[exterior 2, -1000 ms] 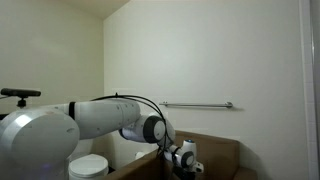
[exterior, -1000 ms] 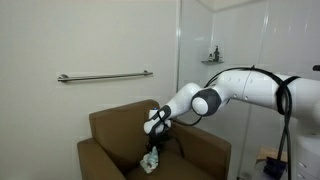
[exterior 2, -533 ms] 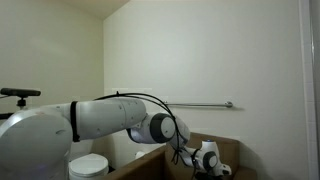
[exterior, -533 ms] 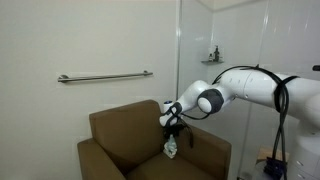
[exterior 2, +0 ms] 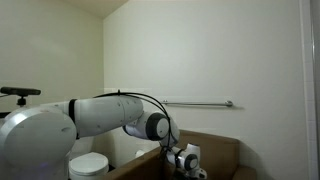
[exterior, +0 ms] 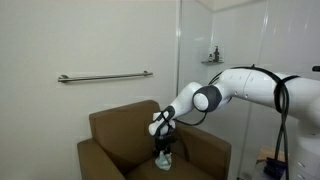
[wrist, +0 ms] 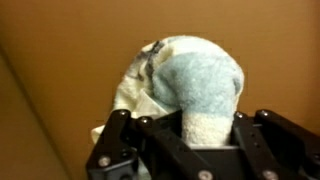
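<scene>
My gripper (exterior: 161, 136) hangs over the seat of a brown armchair (exterior: 110, 130) and is shut on a light blue and cream cloth (wrist: 195, 90). The cloth bunches up between the black fingers (wrist: 190, 135) in the wrist view and dangles below the gripper as a pale bundle (exterior: 163, 155) just above the seat. In an exterior view the gripper (exterior 2: 186, 160) shows low behind the arm, over the brown chair (exterior 2: 222, 150); the cloth is barely visible there.
A metal grab bar (exterior: 103, 76) is fixed to the white wall above the chair, also seen in an exterior view (exterior 2: 198, 104). A small shelf with items (exterior: 212, 58) sits on the wall. A white round object (exterior 2: 90, 165) stands at lower left.
The gripper swung right with the cloth half a second ago, then came back left and lower over the seat. The cloth stays held throughout.
</scene>
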Controlling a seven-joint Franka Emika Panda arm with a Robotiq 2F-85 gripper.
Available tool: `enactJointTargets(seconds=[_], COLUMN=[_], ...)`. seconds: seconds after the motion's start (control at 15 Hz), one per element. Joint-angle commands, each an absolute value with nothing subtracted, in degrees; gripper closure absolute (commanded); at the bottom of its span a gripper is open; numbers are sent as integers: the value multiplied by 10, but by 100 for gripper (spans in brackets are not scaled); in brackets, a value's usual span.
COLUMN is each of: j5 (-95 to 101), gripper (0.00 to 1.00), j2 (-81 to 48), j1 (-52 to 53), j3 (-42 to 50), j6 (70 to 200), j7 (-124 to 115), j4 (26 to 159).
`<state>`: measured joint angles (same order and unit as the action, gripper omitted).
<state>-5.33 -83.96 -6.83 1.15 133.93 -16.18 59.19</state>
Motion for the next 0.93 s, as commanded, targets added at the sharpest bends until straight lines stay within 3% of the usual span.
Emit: enactJointTargets(seconds=[0.0, 0.47, 0.87], j5=[-70, -67, -52], gripper=[95, 95, 95], j2=[-816, -821, -821], j1=[-39, 5, -67], j3=[-66, -232, -179], j6=[1330, 1304, 1200], j7=[-132, -101, -91], j4=[642, 612, 685])
